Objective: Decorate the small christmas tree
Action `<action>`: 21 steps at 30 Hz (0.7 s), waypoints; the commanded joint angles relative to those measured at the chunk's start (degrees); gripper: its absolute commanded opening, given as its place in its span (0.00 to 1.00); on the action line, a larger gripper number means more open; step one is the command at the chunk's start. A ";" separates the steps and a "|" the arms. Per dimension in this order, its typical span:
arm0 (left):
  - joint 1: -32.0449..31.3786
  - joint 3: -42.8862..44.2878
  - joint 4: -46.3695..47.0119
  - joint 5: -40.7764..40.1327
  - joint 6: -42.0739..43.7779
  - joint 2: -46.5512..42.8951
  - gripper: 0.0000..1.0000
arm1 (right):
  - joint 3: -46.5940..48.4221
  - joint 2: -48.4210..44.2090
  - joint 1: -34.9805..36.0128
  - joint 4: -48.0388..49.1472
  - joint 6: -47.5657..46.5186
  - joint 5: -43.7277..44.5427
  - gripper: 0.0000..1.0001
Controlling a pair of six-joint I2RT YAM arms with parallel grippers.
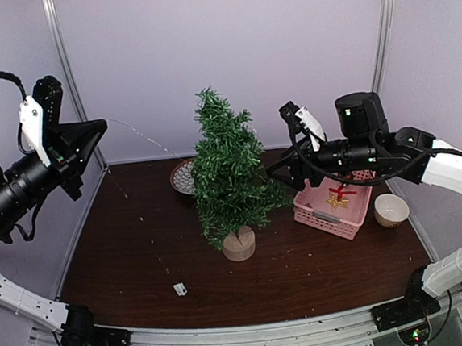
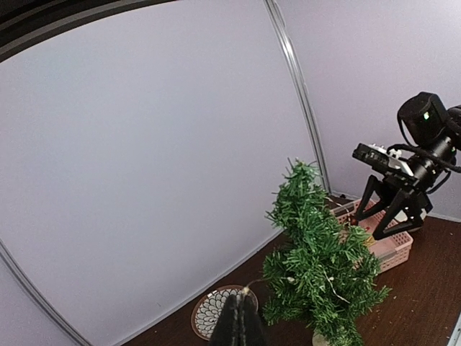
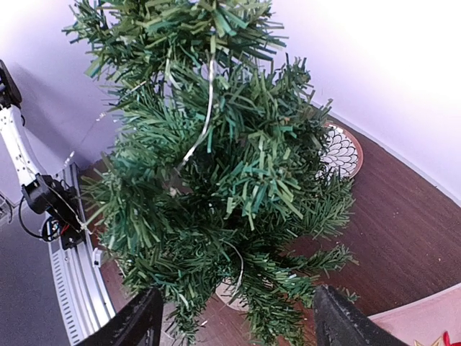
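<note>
Dark green bristly needles cover the small christmas tree (image 1: 229, 169), which stands upright on its round pale wooden stump near the middle of the brown tabletop (image 1: 125, 255), between the two arms so either can reach its branches. A hair-thin wire strand (image 3: 209, 101) with tiny beads lies across the springy upper branches and runs left through the air to the left end effector (image 1: 102, 128). That one is clenched on the strand and held high and well apart from the tree, apparently to keep the line taut and off the needles. The right end effector (image 1: 281, 177) is released, its black fingers spread wide just beside the tree's right side, gripping nothing. To the right sits a pink basket (image 1: 319, 214) of slotted plastic holding a red and gold star (image 1: 336, 200), handy for that arm, with a smooth cream bowl (image 1: 390, 209) beside it. A patterned plate (image 1: 183, 177) lies behind the tree.
</note>
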 commanded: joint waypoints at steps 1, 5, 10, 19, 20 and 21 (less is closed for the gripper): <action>0.53 1.29 2.15 -5.20 1.42 -0.34 0.00 | -0.80 -1.90 -0.20 1.57 -0.05 -0.04 0.76; 1.89 1.95 1.58 -9.37 1.08 0.62 0.00 | -2.15 -3.36 -0.20 2.78 0.20 -1.38 0.76; 7.70 4.86 -6.46 -9.45 -7.06 2.24 0.00 | -5.25 -5.70 -0.11 5.56 0.88 -7.17 0.77; 25.01 6.47 -17.98 7.96 -24.94 7.96 0.00 | -12.71 -9.34 3.26 12.59 1.88 -10.56 0.73; 27.35 6.24 -18.27 9.65 -26.08 8.29 0.00 | -13.76 -9.83 3.98 13.54 1.89 -9.87 0.73; 29.16 5.79 -18.38 10.59 -26.77 8.74 0.00 | -14.66 -10.29 4.66 14.44 1.88 -9.16 0.72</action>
